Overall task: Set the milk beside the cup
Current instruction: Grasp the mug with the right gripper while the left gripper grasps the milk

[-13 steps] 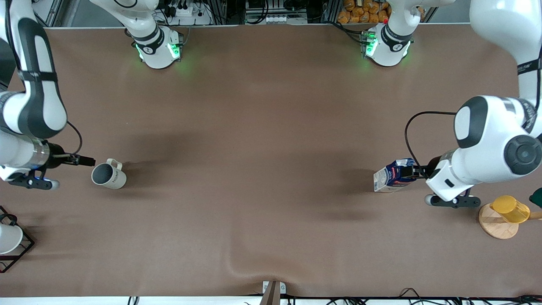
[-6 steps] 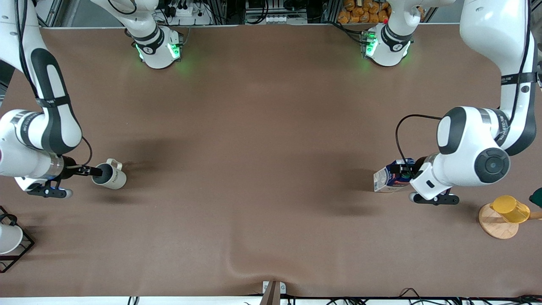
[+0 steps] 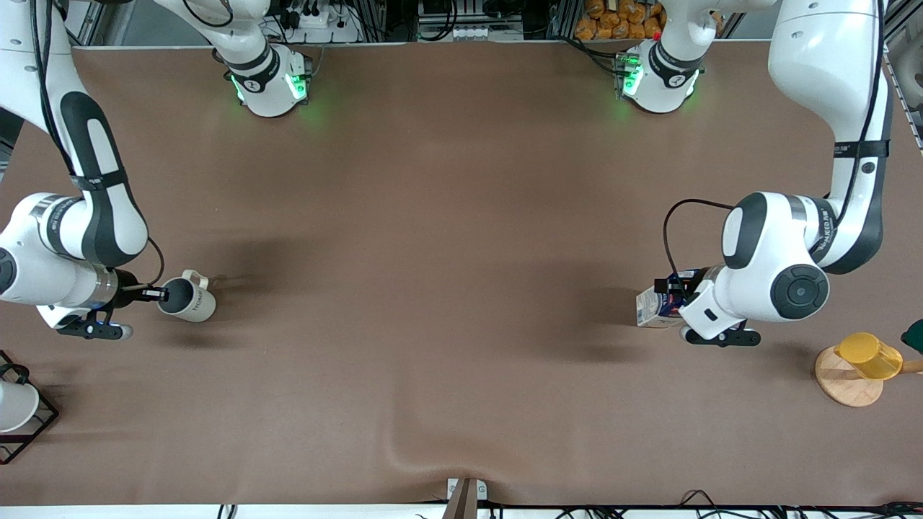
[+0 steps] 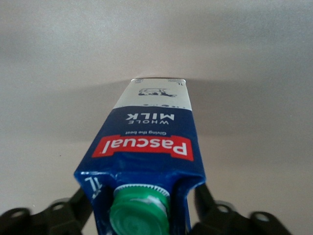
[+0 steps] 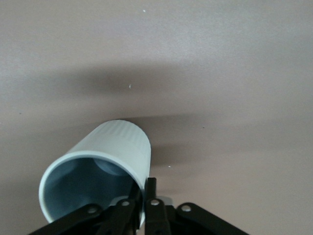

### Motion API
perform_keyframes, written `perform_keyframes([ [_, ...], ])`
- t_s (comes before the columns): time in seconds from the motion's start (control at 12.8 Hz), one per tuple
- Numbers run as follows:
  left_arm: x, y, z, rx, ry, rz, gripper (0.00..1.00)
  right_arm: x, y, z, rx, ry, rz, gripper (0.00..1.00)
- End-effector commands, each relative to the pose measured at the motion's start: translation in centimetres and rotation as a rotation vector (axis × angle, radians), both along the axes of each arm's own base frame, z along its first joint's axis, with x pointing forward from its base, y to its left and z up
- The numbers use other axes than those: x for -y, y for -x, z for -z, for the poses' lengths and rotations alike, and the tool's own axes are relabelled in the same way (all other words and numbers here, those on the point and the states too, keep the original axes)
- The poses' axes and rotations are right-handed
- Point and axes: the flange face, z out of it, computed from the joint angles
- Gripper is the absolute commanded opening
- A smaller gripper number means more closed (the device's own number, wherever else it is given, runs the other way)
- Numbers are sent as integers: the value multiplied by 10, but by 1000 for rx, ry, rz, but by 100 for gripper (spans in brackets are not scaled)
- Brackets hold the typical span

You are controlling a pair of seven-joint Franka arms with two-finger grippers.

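Observation:
The milk (image 3: 652, 306), a dark-blue and white carton with a green cap, stands toward the left arm's end of the table. My left gripper (image 3: 674, 288) is down over its top. In the left wrist view the carton (image 4: 151, 142) fills the space between the spread black fingers (image 4: 208, 200) of the gripper (image 4: 142, 208). The cup (image 3: 193, 303), a cream mug with dark lettering, stands toward the right arm's end. My right gripper (image 3: 162, 293) is at its rim. In the right wrist view the gripper (image 5: 142, 193) pinches the cup's (image 5: 117, 147) wall, one finger inside and one outside.
A yellow cup (image 3: 869, 355) hangs on a wooden mug stand with a round base near the left arm's end. A black wire rack (image 3: 32, 425) holding a white cup (image 3: 13, 405) is at the right arm's end. The brown cloth has a fold (image 3: 411, 454) near the front edge.
Both arms have moved in toward their objects. The left gripper came over the carton's top. The right gripper reached the cup's rim and put one finger inside it.

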Motion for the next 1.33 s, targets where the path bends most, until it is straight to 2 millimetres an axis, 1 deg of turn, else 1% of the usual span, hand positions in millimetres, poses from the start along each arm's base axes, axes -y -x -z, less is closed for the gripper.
perform_keyframes([
  [0.0,1,-4,-8,26,-24,-3,0,-28,-8,-29,-37,-13,17,0],
  [0.08,1,-4,-12,34,-24,-2,0,-51,-12,-44,-83,-32,59,0],
  [0.16,1,-7,-18,48,-21,-1,0,-70,-17,-61,-104,-40,91,0],
  [0.23,2,-9,-21,54,-21,-1,0,-99,-19,-79,-120,-51,127,0],
  [0.31,13,-8,-24,65,-34,26,0,-131,-23,-92,-137,-57,179,0],
  [0.39,19,-7,-27,69,-40,39,0,-159,-26,-104,-150,-56,236,0],
  [0.47,19,-7,-30,75,-39,40,0,-195,-27,-113,-156,-71,302,0],
  [0.55,15,-9,-34,82,-37,36,0,-229,-24,-115,-171,-81,374,0],
  [0.62,15,-15,-49,114,-31,31,0,-267,-22,-118,-175,-78,430,0],
  [0.7,16,-17,-55,127,-23,29,0,-304,-19,-122,-174,-61,490,0],
  [0.78,20,-16,-58,130,-21,31,0,-338,-16,-120,-173,-42,536,0],
  [0.86,22,-16,-62,135,-19,33,0,-372,-15,-115,-174,-53,586,0],
  [0.94,21,-16,-62,136,-19,32,0,-405,-11,-112,-175,-71,630,0],
  [1.02,22,-16,-62,135,-18,33,0,-432,-8,-111,-156,-83,663,0],
  [1.09,22,-16,-62,136,-19,33,0,-457,-6,-104,-133,-94,686,0],
  [1.25,21,-16,-62,135,-18,31,0,-512,-1,-82,-88,-114,745,0],
])
